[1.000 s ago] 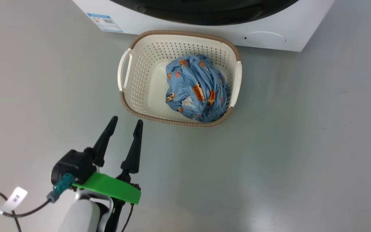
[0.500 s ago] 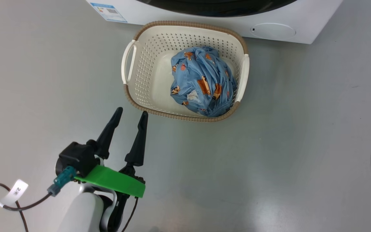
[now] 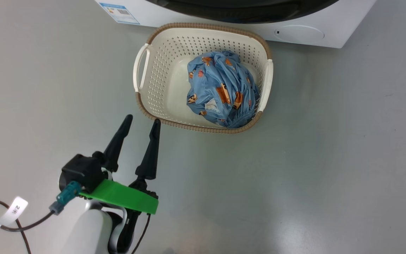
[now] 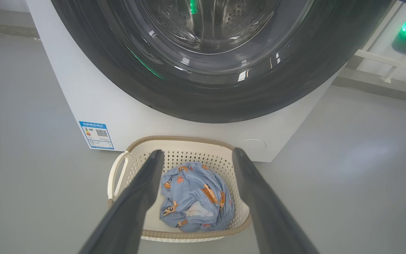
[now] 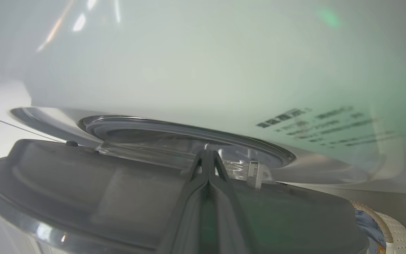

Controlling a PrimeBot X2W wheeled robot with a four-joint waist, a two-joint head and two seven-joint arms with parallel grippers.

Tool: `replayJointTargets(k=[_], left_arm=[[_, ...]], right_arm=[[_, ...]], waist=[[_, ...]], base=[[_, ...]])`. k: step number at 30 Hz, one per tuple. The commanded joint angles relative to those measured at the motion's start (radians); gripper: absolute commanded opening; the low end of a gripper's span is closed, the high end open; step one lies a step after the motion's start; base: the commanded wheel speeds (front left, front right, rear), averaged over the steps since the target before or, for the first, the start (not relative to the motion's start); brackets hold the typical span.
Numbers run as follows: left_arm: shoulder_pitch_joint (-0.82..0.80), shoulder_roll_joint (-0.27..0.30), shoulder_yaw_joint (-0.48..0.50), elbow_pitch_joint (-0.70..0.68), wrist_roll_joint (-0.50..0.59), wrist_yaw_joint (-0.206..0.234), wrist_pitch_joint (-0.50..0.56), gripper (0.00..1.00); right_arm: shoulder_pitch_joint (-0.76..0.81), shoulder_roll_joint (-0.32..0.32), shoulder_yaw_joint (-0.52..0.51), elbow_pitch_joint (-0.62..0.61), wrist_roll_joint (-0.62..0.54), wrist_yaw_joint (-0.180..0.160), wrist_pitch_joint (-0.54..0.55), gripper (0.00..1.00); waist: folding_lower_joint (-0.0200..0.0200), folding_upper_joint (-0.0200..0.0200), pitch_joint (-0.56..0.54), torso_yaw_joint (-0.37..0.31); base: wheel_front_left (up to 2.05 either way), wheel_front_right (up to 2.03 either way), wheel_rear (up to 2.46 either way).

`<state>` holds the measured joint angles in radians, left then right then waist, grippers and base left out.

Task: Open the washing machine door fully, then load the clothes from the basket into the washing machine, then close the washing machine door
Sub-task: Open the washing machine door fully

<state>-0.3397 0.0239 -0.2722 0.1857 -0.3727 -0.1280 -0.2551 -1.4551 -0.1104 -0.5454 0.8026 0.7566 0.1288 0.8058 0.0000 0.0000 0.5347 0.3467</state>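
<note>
My left end effector (image 3: 143, 118) hangs at the lower left of the head view, above the smooth grey floor (image 3: 312, 148). Its two long dark fingers are spread wide with nothing between them, and the tips stop just short of the basket's near left corner. Up and to the right, a small blue label sticker (image 3: 118, 10) sits on the lower left corner of the big white front-loading washing machine (image 4: 83, 91). The small cream-white perforated plastic basket (image 3: 155, 81), with its brown woven-look rim, stands on the floor just in front of the machine. The light blue clothes (image 3: 220, 93), printed with orange and brown figures, lie bunched in its right half. Above the basket is the large round door (image 4: 203, 102) with its glossy black ring. Further right, low on the machine's front, is a round white hatch (image 3: 299, 34). My right end effector (image 5: 207, 155) is pressed shut and lies along the door's dark face. I cannot tell whether it touches the door.
</note>
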Motion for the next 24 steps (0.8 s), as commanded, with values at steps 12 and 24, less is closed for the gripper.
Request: replayJointTargets(k=[12,24], left_arm=[[-0.014,0.026,0.053,-0.045,0.029,-0.003,-0.007,1.0],[-0.002,0.026,0.067,-0.065,0.051,-0.003,-0.007,1.0]], right_arm=[[0.092,0.059,0.085,-0.186,0.101,0.002,0.273,0.0],[0.226,0.06,0.149,-0.27,0.207,0.002,0.447,0.0]], waist=[[0.0,0.0,-0.016,-0.021],[0.0,0.0,-0.054,-0.029]], base=[[0.0,0.0,0.0],[0.0,0.0,0.0]])
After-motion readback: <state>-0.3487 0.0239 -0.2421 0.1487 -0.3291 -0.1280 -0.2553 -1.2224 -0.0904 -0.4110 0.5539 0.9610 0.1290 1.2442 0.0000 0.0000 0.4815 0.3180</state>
